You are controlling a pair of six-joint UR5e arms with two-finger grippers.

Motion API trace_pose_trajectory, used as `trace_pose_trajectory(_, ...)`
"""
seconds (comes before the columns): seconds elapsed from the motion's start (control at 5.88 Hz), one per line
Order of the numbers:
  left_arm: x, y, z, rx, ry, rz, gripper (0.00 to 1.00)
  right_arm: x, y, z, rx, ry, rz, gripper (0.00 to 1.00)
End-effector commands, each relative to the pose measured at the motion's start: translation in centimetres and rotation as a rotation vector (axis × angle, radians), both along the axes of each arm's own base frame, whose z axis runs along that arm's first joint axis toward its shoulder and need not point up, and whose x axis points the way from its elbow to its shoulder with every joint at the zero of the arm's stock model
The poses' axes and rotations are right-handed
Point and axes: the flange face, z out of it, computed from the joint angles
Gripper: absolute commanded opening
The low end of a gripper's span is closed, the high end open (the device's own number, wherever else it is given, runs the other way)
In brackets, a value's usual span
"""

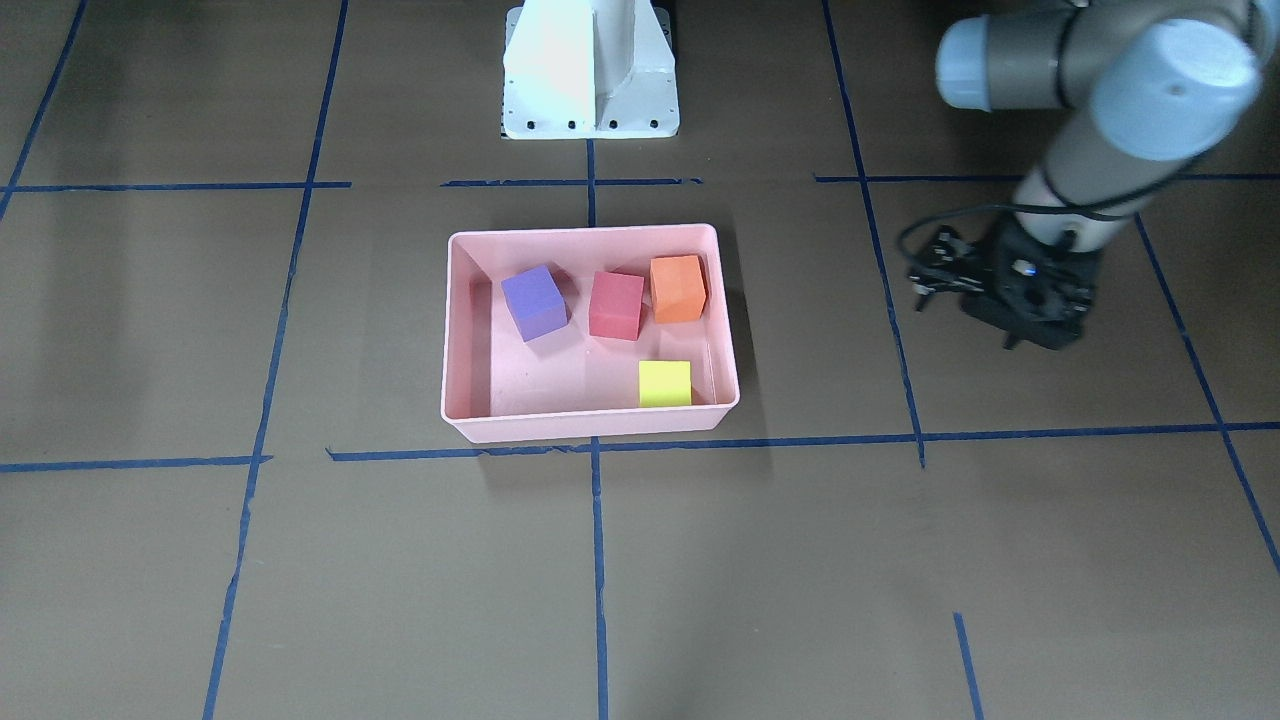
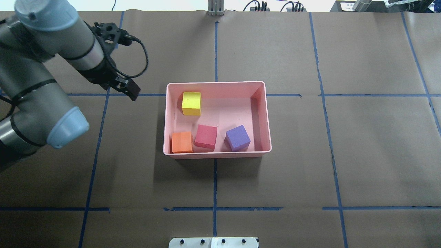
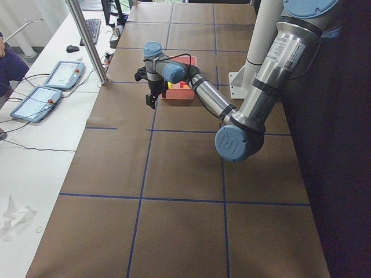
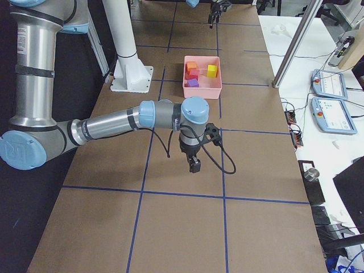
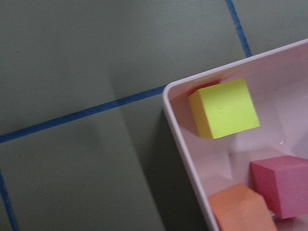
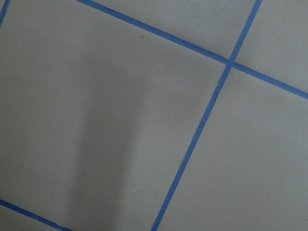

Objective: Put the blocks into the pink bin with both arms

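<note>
The pink bin [image 1: 590, 428] [image 2: 217, 83] sits mid-table and holds all the blocks: purple [image 1: 535, 300] [image 2: 237, 137], red [image 1: 616, 305] [image 2: 206, 136], orange [image 1: 678, 288] [image 2: 182, 142] and yellow-green [image 1: 665, 383] [image 2: 191, 103]. My left gripper [image 1: 1035, 335] [image 2: 132, 92] hangs over bare table beside the bin, apart from it; it looks open and empty. The left wrist view shows the bin's corner [image 5: 183, 144] and the yellow-green block [image 5: 224, 108]. My right gripper [image 4: 194, 166] shows only in the exterior right view, far from the bin; it is open.
The white pedestal [image 1: 590, 70] stands behind the bin. Brown paper with blue tape lines [image 2: 215, 182] covers the table. Tablets [image 3: 40, 92] and cables lie on the white bench beyond the table edge. The right wrist view shows only paper and tape.
</note>
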Motion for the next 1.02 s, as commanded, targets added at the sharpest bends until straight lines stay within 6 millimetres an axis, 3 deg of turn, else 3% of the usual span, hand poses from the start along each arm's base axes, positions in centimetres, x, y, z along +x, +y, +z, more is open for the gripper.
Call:
trace_pose_trajectory(0.0, -15.7, 2.8, 13.4, -0.116, 0.006, -0.047, 1.00, 1.4, 2.0, 4.7, -0.132, 0.003, 0.064, 0.98)
trace_pose_trajectory(0.17, -21.1, 4.9, 17.5, -0.143, 0.008, -0.072, 1.00, 1.4, 1.8, 4.8, -0.144, 0.012, 0.076, 1.00)
trace_pose_trajectory(0.34, -24.2, 8.2, 21.1, -0.199, 0.006, -0.123, 1.00, 1.5, 1.8, 4.8, -0.147, 0.014, 0.078, 1.00)
trace_pose_trajectory(0.51, -25.9, 11.2, 25.1, -0.283, -0.011, -0.157, 1.00, 1.4, 1.3, 4.3, -0.143, 0.014, 0.088, 1.00)
trace_pose_trajectory(0.68, -26.6, 12.3, 27.8, -0.340, -0.014, -0.177, 1.00, 1.4, 1.2, 3.9, -0.144, 0.013, 0.100, 1.00)
trace_pose_trajectory(0.85, -27.5, 12.9, 28.3, -0.363, -0.006, -0.204, 1.00, 1.4, 1.0, 4.0, -0.131, 0.013, 0.103, 1.00)
